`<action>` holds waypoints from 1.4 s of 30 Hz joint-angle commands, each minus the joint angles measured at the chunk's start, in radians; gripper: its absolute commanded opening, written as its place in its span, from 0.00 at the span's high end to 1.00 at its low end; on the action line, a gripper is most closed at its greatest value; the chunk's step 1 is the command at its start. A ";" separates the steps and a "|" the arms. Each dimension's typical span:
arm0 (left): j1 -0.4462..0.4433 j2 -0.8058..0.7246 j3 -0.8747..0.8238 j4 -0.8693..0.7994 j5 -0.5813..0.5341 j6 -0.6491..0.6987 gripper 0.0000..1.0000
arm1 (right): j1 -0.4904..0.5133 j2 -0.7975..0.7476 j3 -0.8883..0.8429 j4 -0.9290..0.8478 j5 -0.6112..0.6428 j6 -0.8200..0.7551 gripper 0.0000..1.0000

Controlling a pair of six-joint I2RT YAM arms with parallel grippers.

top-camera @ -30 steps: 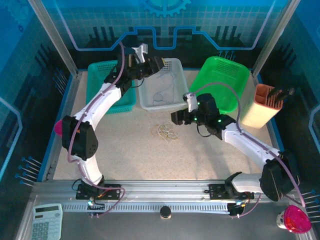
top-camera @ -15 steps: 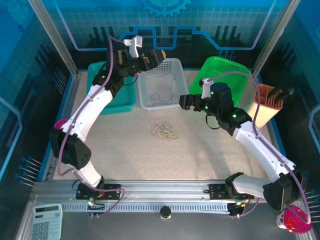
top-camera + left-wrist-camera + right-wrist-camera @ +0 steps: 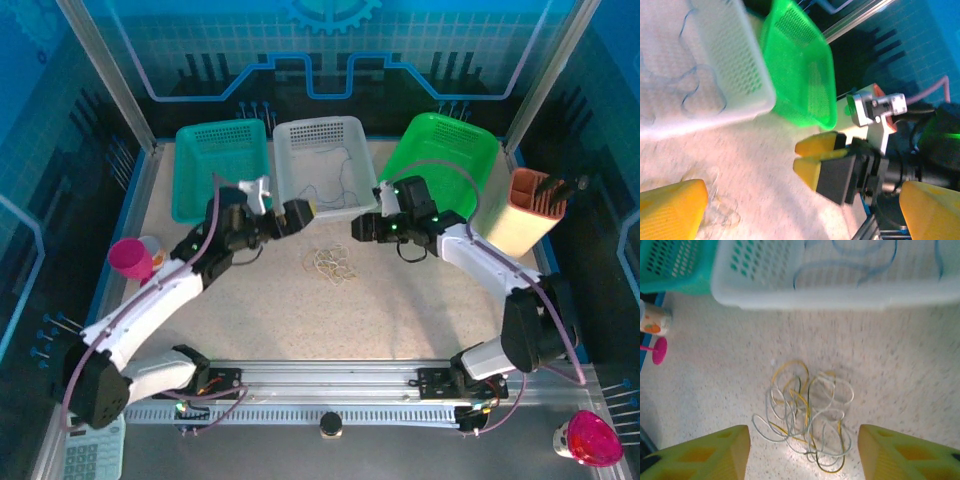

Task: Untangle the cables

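On the approach: my left tool gaped wide, my right tool part-open and empty, both poised near the small tangle of whitish and yellow cables. Next, each needed to pinch one strand (different colours).

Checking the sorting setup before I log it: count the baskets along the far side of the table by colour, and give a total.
Teal basket: 1
White basket: 1
Green basket: 1
Total: 3
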 commanded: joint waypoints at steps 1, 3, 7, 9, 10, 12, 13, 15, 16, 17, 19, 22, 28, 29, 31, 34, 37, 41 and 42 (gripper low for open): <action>-0.006 -0.109 -0.142 0.034 -0.079 -0.082 0.01 | 0.036 0.044 -0.030 0.056 -0.074 0.006 0.43; -0.006 -0.162 -0.217 0.023 -0.100 -0.106 0.01 | 0.062 0.080 -0.030 0.059 -0.048 -0.010 0.45; -0.006 -0.235 -0.310 0.001 -0.132 -0.138 0.01 | 0.107 0.149 -0.010 0.059 -0.020 -0.041 0.48; -0.005 -0.247 -0.318 -0.013 -0.144 -0.141 0.01 | 0.123 0.172 0.001 0.065 -0.017 -0.046 0.49; -0.006 -0.249 -0.318 -0.017 -0.148 -0.140 0.01 | 0.131 0.184 0.010 0.067 -0.014 -0.049 0.50; -0.005 -0.242 -0.314 -0.013 -0.147 -0.140 0.01 | 0.140 0.204 0.027 0.070 -0.011 -0.050 0.51; -0.006 -0.237 -0.312 -0.009 -0.146 -0.140 0.01 | 0.144 0.214 0.035 0.072 -0.009 -0.051 0.51; -0.006 -0.225 -0.307 -0.004 -0.141 -0.142 0.01 | 0.151 0.231 0.048 0.075 -0.008 -0.053 0.51; -0.006 -0.219 -0.306 -0.001 -0.139 -0.144 0.01 | 0.152 0.238 0.055 0.076 -0.008 -0.053 0.52; -0.005 -0.215 -0.306 0.003 -0.136 -0.146 0.01 | 0.153 0.244 0.060 0.076 -0.009 -0.053 0.52; -0.006 -0.207 -0.304 0.006 -0.132 -0.147 0.01 | 0.157 0.256 0.069 0.081 -0.010 -0.055 0.53; -0.006 -0.206 -0.303 0.007 -0.130 -0.149 0.01 | 0.159 0.262 0.077 0.079 -0.011 -0.054 0.54; -0.006 -0.204 -0.303 0.007 -0.126 -0.155 0.01 | 0.165 0.176 0.034 0.079 0.007 -0.045 0.54; -0.005 -0.202 -0.303 0.009 -0.123 -0.156 0.01 | 0.166 0.158 0.025 0.075 0.011 -0.046 0.53; -0.006 -0.197 -0.304 0.019 -0.118 -0.169 0.01 | 0.173 0.122 0.006 0.065 0.025 -0.043 0.52; -0.008 -0.175 -0.300 0.025 -0.109 -0.200 0.01 | 0.188 0.079 -0.019 0.055 0.048 -0.042 0.50; -0.026 -0.127 -0.293 0.054 -0.101 -0.243 0.01 | 0.202 0.056 -0.035 0.043 0.079 -0.045 0.50; -0.091 -0.026 -0.275 0.112 -0.131 -0.305 0.07 | 0.200 0.031 -0.053 0.047 0.102 -0.045 0.49; -0.110 0.001 -0.274 0.134 -0.147 -0.327 0.10 | 0.197 0.028 -0.055 0.047 0.103 -0.046 0.49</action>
